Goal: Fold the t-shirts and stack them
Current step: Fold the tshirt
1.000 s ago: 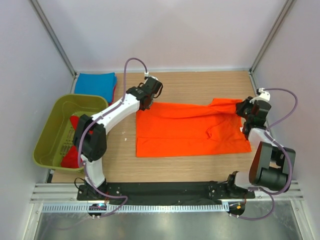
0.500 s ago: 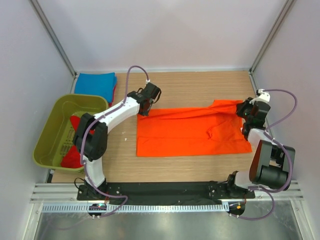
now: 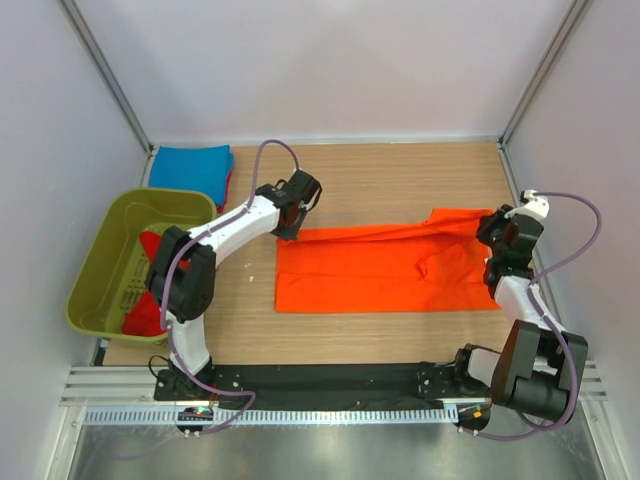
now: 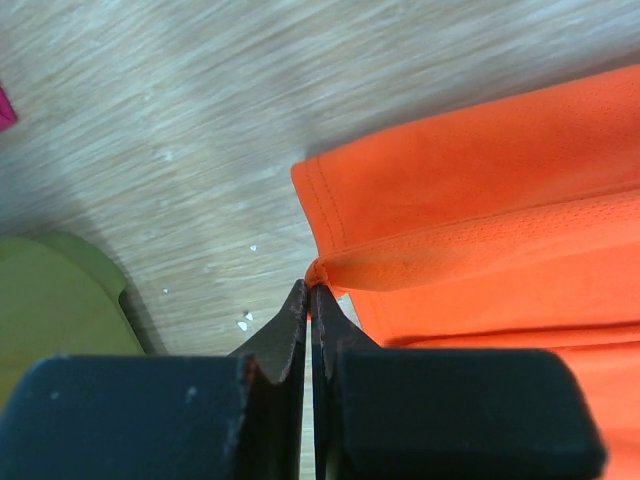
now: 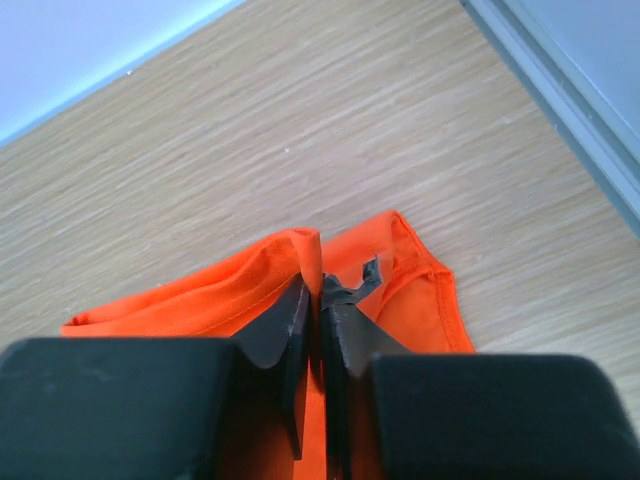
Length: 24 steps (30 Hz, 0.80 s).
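A bright orange t-shirt [image 3: 380, 270] lies spread across the middle of the table, its far edge doubled over toward the front. My left gripper [image 3: 287, 232] is shut on its far-left corner; in the left wrist view the fingertips [image 4: 311, 288] pinch a small fold of the orange cloth [image 4: 480, 220]. At the far-right corner my right gripper [image 3: 490, 228] holds the sleeve end, where a ridge of cloth [image 5: 200, 295] stands between its nearly closed jaws [image 5: 318, 282]. A folded blue t-shirt [image 3: 190, 165] lies at the back left with a red one [image 3: 229, 185] under it.
An olive-green tub [image 3: 110, 235] stands at the left edge with red cloth [image 3: 148, 310] inside; its rim [image 4: 50, 290] also shows in the left wrist view. Enclosure walls run close along the right side [image 5: 560, 80] and the back.
Both grippers have drawn the orange t-shirt's far edge toward the front of the table, so the cloth now covers a narrower band. The right jaws have eased apart slightly.
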Motion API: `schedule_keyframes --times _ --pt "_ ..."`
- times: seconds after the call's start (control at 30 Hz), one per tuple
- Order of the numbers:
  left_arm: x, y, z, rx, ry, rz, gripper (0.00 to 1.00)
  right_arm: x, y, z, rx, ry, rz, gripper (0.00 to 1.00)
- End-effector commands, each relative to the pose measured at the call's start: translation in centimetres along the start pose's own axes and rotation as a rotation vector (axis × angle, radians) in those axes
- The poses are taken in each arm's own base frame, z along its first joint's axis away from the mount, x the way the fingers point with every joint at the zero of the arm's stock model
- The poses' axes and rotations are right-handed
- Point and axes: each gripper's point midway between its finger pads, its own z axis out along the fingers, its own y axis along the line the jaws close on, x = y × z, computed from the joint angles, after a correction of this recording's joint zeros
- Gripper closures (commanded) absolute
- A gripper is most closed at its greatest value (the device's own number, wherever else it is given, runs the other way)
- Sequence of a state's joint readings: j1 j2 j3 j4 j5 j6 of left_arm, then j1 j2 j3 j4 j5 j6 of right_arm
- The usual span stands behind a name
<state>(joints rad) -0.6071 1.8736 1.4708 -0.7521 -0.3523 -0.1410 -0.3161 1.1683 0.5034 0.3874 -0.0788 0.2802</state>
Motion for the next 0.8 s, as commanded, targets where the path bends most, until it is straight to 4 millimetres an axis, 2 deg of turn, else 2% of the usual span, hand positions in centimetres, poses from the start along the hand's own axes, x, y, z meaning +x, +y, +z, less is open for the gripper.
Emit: schedule_keyframes --times 0.0,0.13,0.17,0.2,0.23,0.33,0.4,0.43,0.47,0.5,0.57,0.6,0.67,0.7,0.77 --pt "0.8 0.0 -1.0 0.01 0.014 0.009 1.0 0.6 -0.5 -0.7 0.03 0.007 0.054 0.84" --pt "1.8 -1.0 -1.2 0.041 0.043 0.031 0.98 2.0 -1.7 -2.1 0.098 0.037 0.079 0.78" --pt "2.2 -1.3 -1.2 0.056 0.056 0.04 0.96 1.9 -3.1 -2.5 0.178 0.024 0.082 0.77" --pt "2.7 -1.9 -1.3 0.083 0.075 0.05 0.93 1.3 -3.4 -2.9 0.204 0.011 0.076 0.73" --pt "3.1 -2.3 -1.4 0.101 0.09 0.054 0.92 1.8 -4.3 -3.5 0.256 0.037 0.076 0.71" --pt "5.3 -4.3 -2.2 0.212 0.169 0.067 0.87 0.7 -6.3 -4.8 0.393 0.01 0.073 0.64" --pt "6.2 -4.1 -2.4 0.197 0.197 0.061 0.86 -0.5 -7.0 -5.2 0.454 -0.008 0.083 0.59" --pt "6.4 -4.0 -2.4 0.18 0.204 0.054 0.85 -0.1 -7.3 -5.6 0.483 0.023 0.084 0.58" --pt "6.7 -2.9 -2.3 0.116 0.217 0.056 0.85 0.1 -7.4 -5.6 0.495 0.036 0.104 0.57" --pt "6.8 -2.3 -2.1 0.08 0.221 0.055 0.86 -0.7 -6.9 -5.4 0.484 0.034 0.117 0.57" --pt "6.7 -0.7 -2.1 -0.02 0.223 0.046 0.85 0.1 -6.1 -4.9 0.454 0.102 0.135 0.57" --pt "6.2 -0.2 -2.2 -0.054 0.213 0.038 0.84 -0.7 -5.1 -4.5 0.412 0.111 0.145 0.55" --pt "5.6 1.1 -2.4 -0.133 0.199 0.012 0.79 0.9 -3.9 -4.0 0.365 0.204 0.187 0.53" --pt "4.7 1.0 -2.7 -0.134 0.176 -0.011 0.77 0.3 -3.3 -3.6 0.351 0.219 0.208 0.57" --pt "3.8 0.2 -2.7 -0.1 0.155 -0.057 0.78 2.3 -2.4 -4.0 0.353 0.35 0.273 0.58"
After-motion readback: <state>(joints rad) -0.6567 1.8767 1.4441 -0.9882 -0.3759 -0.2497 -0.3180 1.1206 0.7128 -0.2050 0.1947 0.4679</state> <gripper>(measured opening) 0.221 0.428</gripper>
